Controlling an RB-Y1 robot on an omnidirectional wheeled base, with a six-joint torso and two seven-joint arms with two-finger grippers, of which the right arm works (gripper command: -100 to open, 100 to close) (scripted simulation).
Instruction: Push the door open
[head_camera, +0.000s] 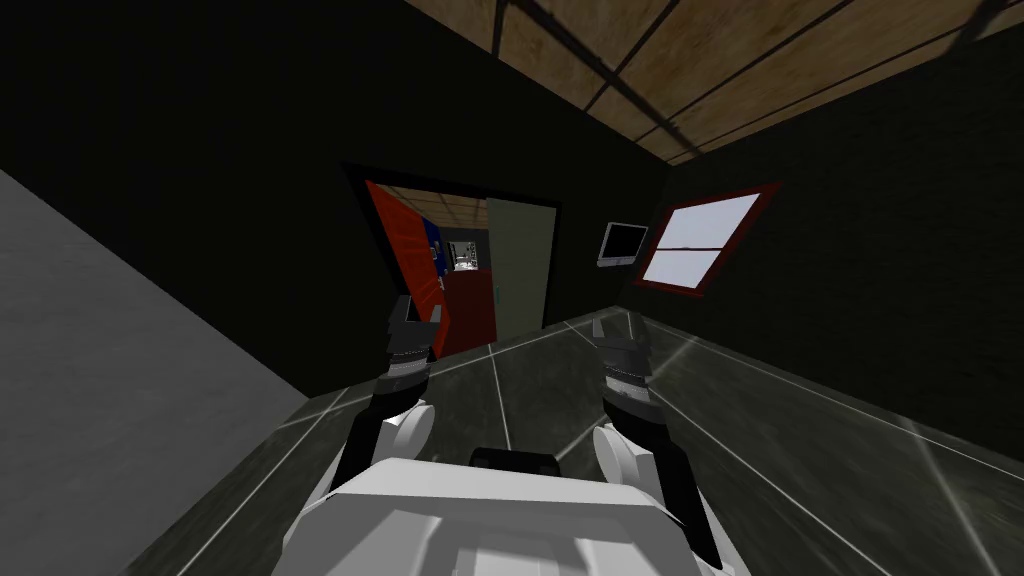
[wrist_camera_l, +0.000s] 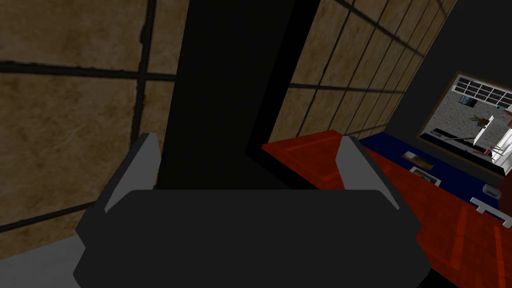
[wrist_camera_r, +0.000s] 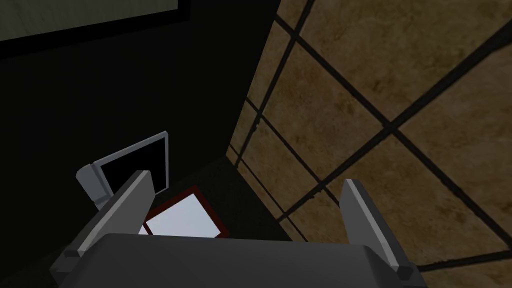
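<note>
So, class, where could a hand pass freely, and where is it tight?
Bare floor lies between the left pincer and right pincer, up to the pale door. The gap between that door and the red wall is tight.

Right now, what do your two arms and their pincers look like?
My left arm and right arm are slim dark struts with rounded white shells and grey-ringed wrists. The left pincer has a dark box body; on the right pincer it appears greyer. Each carries two thin, light grey, blade-like fingers.
</note>
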